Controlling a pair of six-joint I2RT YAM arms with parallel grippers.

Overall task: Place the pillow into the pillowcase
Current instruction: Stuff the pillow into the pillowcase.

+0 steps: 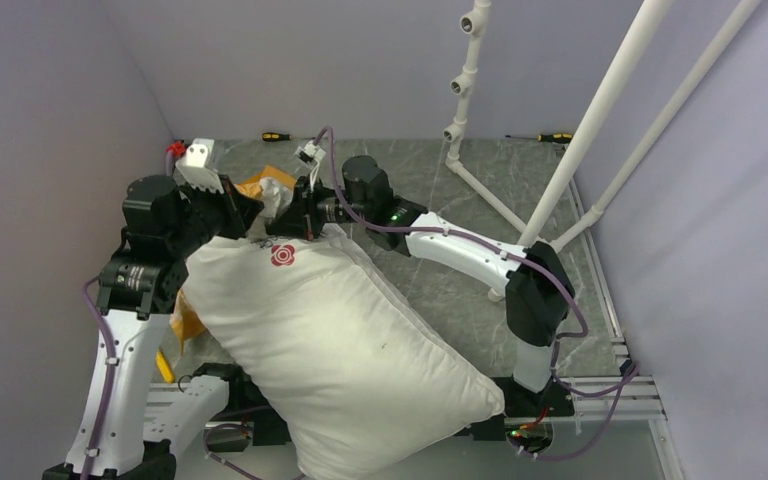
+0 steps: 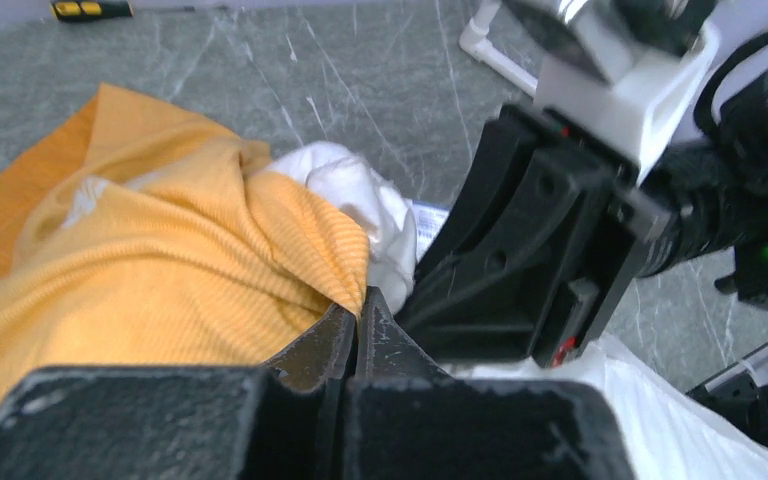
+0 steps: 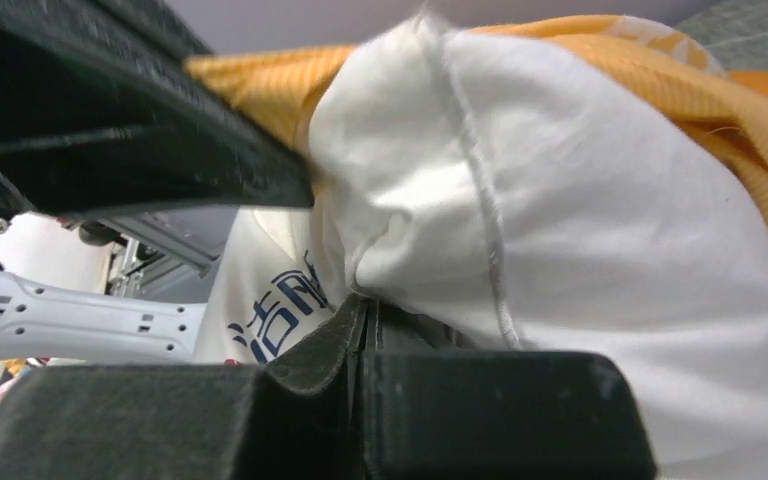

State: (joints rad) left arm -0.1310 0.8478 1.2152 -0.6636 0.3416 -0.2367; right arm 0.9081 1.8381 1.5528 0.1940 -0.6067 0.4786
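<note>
One pillow (image 1: 340, 350), mostly uncased, runs from upper left to bottom centre of the top view. The pillowcase (image 1: 268, 184) is bunched over its upper-left corner. Left gripper (image 2: 355, 300) is clamped on pillowcase fabric; right gripper (image 3: 360, 305) is apparently pinching the pillow corner. Risk: the thin pinch slips and the corner pops out.

Pale lavender walls (image 1: 360, 60) close in the space beyond and to either side of the right gripper (image 1: 288, 215), under even, soft light. Beneath it lies a grey marbled tabletop (image 1: 460, 320), with a yellow-handled screwdriver (image 1: 276, 136) beyond it at the far edge and a second screwdriver (image 1: 552, 137) well off to its right. Further to its right a white pipe frame (image 1: 600, 110) rises from the tabletop, and silver aluminium rails (image 1: 610, 400) run along the near edge in front of it.
</note>
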